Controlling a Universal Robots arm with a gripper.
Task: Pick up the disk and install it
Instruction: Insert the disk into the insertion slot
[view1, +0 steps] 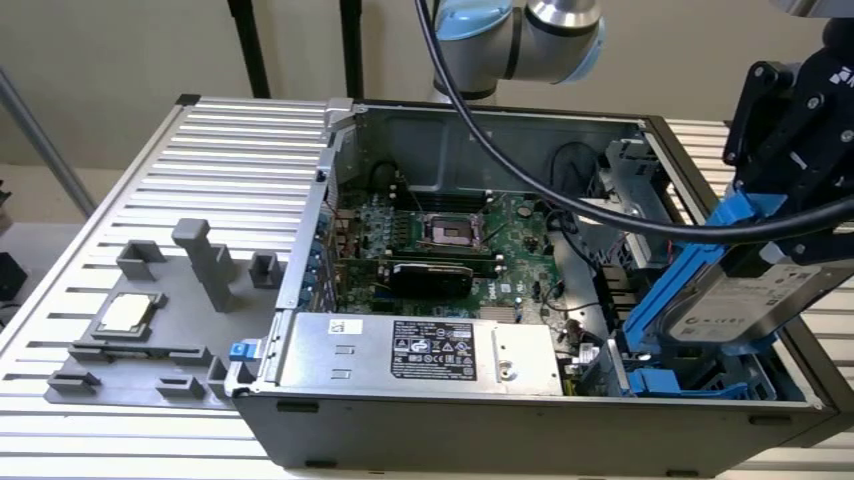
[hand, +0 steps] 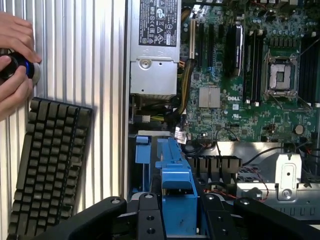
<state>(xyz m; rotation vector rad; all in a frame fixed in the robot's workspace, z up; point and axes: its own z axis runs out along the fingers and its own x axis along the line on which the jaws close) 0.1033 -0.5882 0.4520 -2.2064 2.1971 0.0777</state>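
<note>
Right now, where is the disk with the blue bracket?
In the exterior view the disk is at the right, held tilted by the gripper over the blue drive bay of the open computer case.

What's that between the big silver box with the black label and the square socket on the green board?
A long black module, seated on the green board, lies between the silver box and the socket; the exterior view shows it.

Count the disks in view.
1: the disk, tilted, held in the tool over the open case at the exterior view's right. More may be hidden inside.
</note>
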